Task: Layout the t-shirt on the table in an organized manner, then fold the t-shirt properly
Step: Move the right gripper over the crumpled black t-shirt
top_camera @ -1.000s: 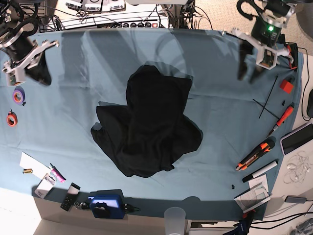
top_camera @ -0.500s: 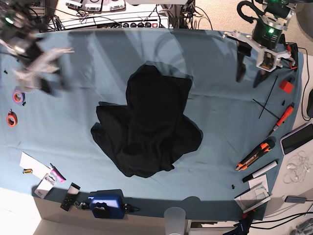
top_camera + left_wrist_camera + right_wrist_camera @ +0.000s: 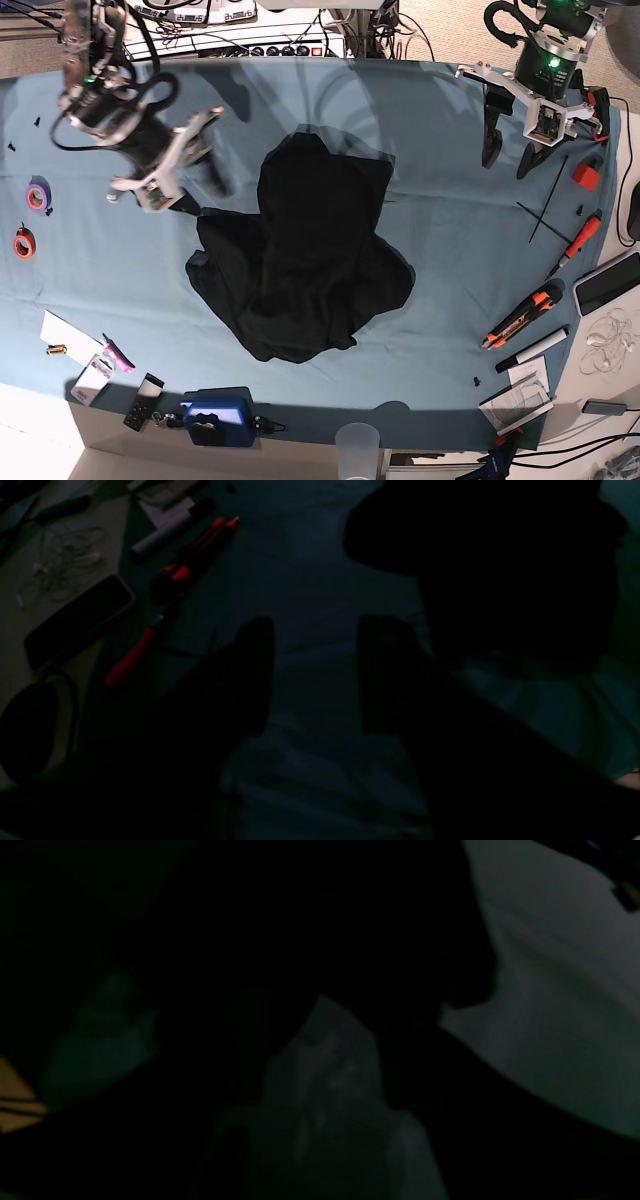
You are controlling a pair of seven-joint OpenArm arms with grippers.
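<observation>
The black t-shirt (image 3: pixel 310 250) lies crumpled in a heap in the middle of the teal table (image 3: pixel 450 250). No print or lettering shows. My right gripper (image 3: pixel 200 188) hangs just off the heap's upper left edge, jaws apart and empty. In the very dark right wrist view, pale cloth shows between the right gripper's (image 3: pixel 325 1055) fingers. My left gripper (image 3: pixel 508 155) hovers open and empty at the back right, well away from the shirt. The left wrist view shows the left gripper (image 3: pixel 317 675) over bare table, with the t-shirt (image 3: pixel 500 555) beyond it at upper right.
Purple tape (image 3: pixel 38 195) and orange tape (image 3: pixel 23 242) lie at the left edge. A red-handled tool (image 3: pixel 575 245), an orange-black cutter (image 3: pixel 518 318), a marker (image 3: pixel 535 348) and a phone (image 3: pixel 605 280) line the right side. A blue box (image 3: pixel 215 418) and a cup (image 3: pixel 358 440) stand at the front.
The right arm swung from the far left edge inward to the shirt's upper left, and its jaws opened. The left arm barely moved.
</observation>
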